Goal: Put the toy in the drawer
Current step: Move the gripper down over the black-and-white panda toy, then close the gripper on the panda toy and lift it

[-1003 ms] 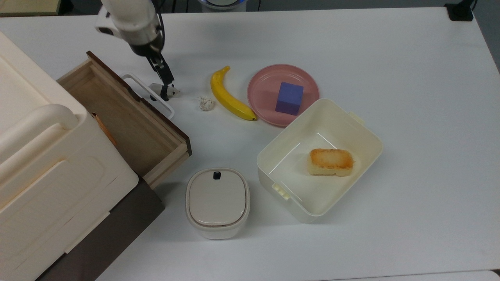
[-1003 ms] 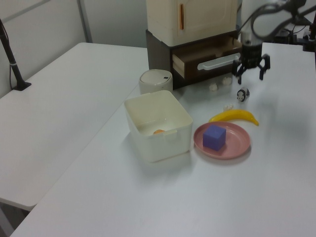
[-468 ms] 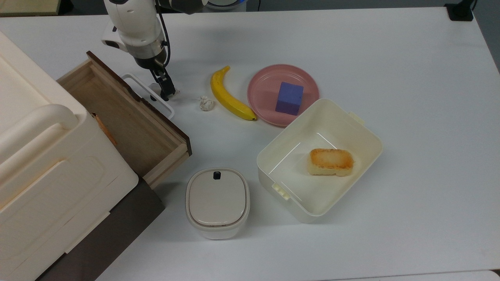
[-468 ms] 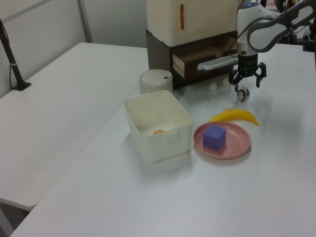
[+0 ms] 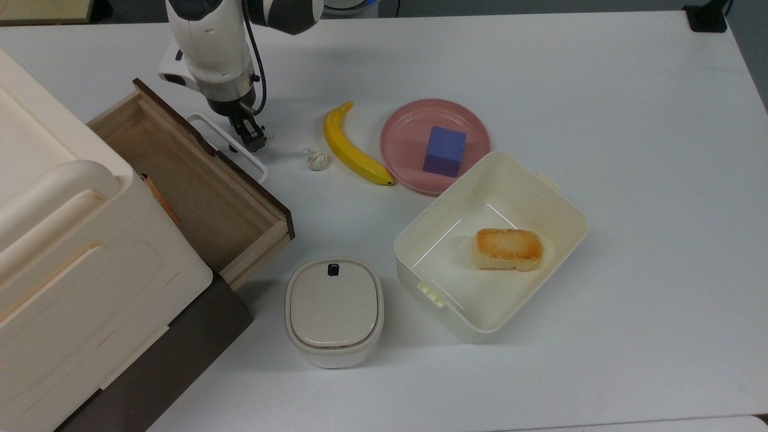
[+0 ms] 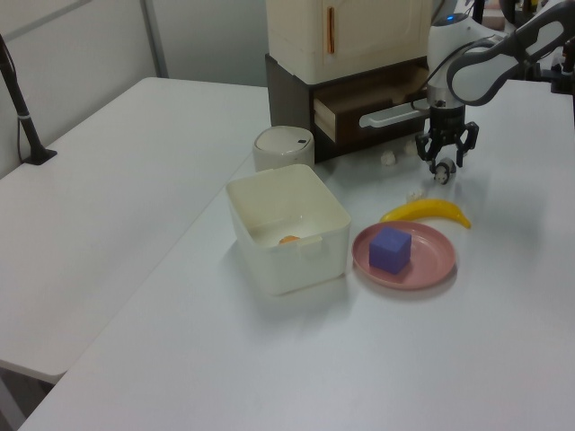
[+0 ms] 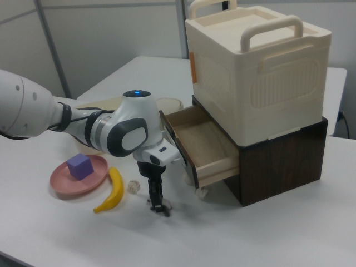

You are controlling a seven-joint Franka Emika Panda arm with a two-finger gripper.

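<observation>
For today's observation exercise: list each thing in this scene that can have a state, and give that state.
drawer: pulled open, nothing inside
gripper: open, lowered around the toy
toy: on the table between the fingers
lidded container: lid closed
cream bin: open, holds a bread piece
pink plate: holds a purple cube

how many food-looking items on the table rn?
2. The banana lies on the table between the paper ball and the pink plate; the toasted bread piece lies inside the cream bin. The lidded container may hide more.
</observation>
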